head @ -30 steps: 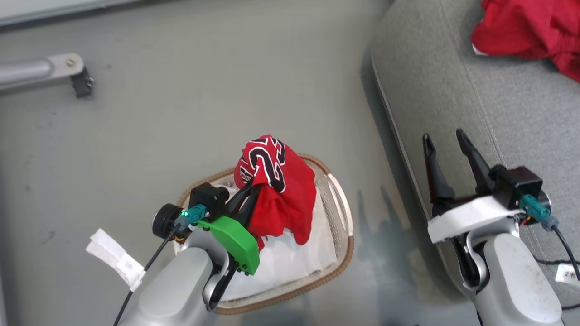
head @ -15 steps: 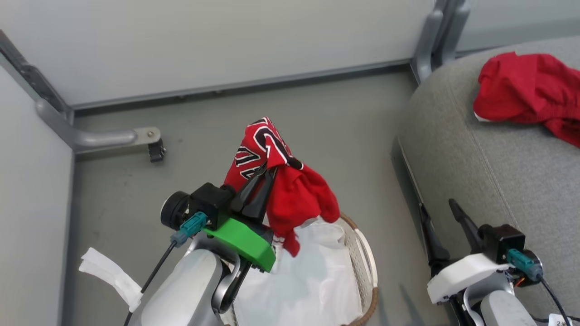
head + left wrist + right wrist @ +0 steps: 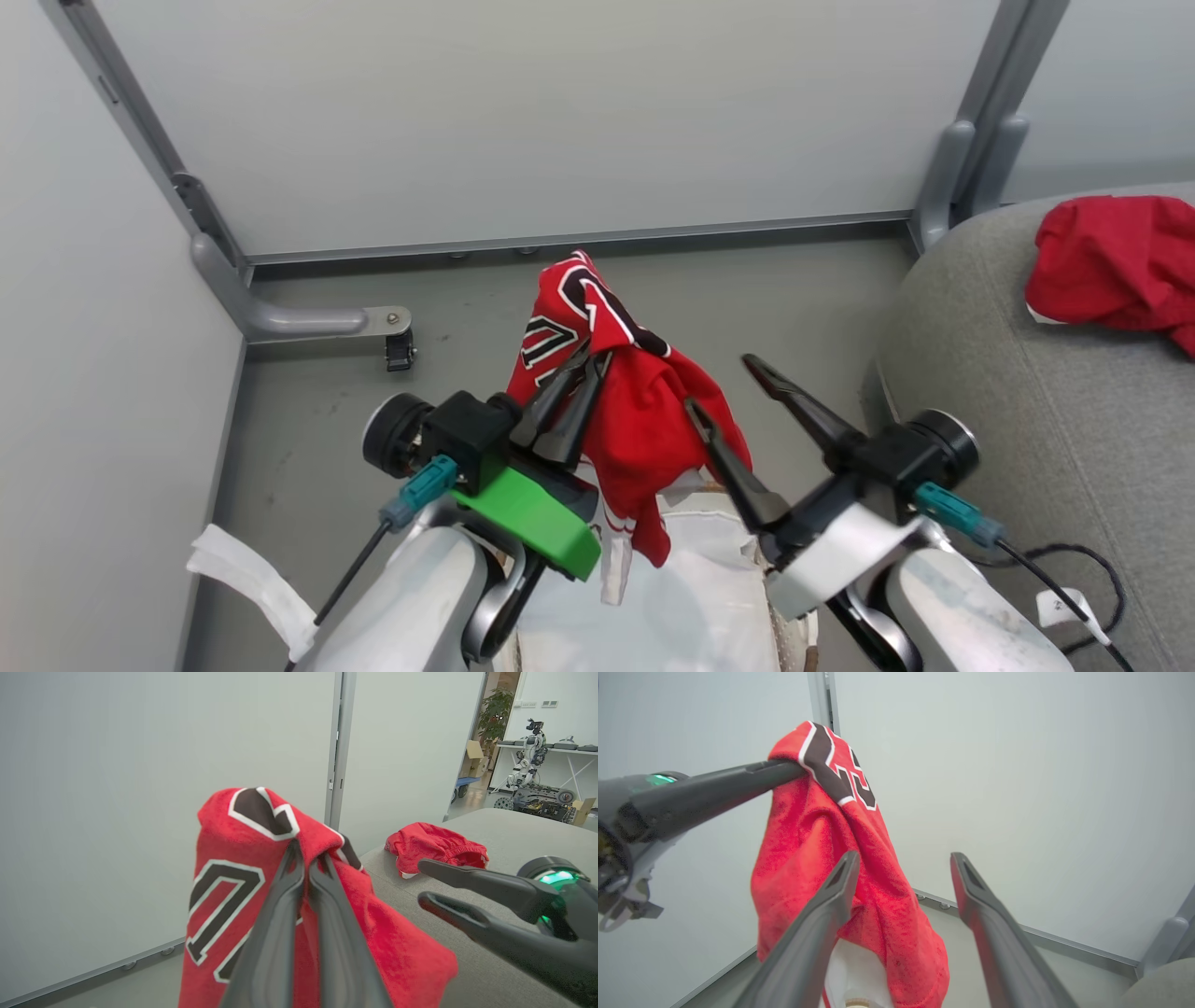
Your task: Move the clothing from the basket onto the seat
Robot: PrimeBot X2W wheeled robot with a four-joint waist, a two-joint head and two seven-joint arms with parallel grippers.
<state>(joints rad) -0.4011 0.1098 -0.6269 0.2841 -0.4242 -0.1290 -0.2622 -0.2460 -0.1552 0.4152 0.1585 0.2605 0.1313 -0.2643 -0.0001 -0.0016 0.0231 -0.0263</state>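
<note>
Holds one red numbered garment (image 3: 635,411) aloft over the white liner (image 3: 700,597), with the left gripper (image 3: 596,357) clamped tight on its top fold. Points the right gripper (image 3: 719,381) at the hanging cloth from just beside it, jaws spread apart and gripping nothing. Shows the other red garment (image 3: 1111,266) lying crumpled on the grey seat (image 3: 1008,392), well off to the right

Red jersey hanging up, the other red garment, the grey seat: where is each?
Red jersey (image 3: 644,420), head view, on its red cloth below the number.
Other red garment (image 3: 1102,261), head view, on its crumpled middle.
Grey seat (image 3: 962,373), head view, on bare fabric left of the seam.
</note>
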